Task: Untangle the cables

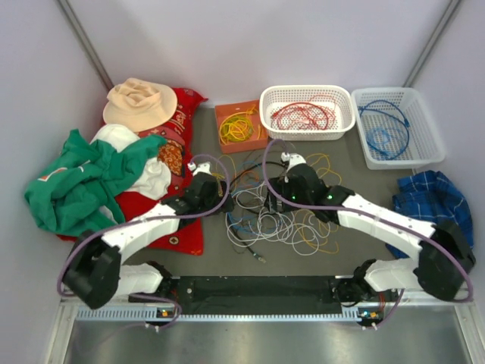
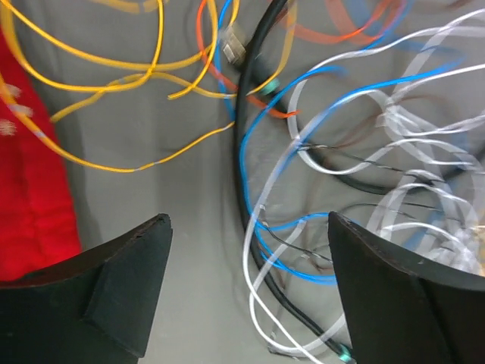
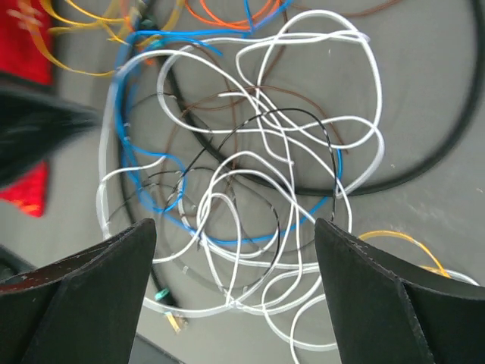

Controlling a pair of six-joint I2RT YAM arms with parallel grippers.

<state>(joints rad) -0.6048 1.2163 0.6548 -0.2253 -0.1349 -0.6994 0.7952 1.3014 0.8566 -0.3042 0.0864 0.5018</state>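
Here the cables [image 1: 276, 218] lie tangled, white, blue and black, on the table between the arms. They sit straight beneath the right gripper [image 3: 235, 224], whose fingers stand wide apart over the thickest part, so that arm looks nearer the knot. The left gripper [image 2: 248, 220], also spread and holding nothing, hangs at the tangle's left fringe with a black cable [image 2: 242, 152] running lengthwise between its fingers. Behind, an orange box [image 1: 227, 112] holds yellow cable, a white basket [image 1: 303, 135] red, a second basket [image 1: 402, 161] blue.
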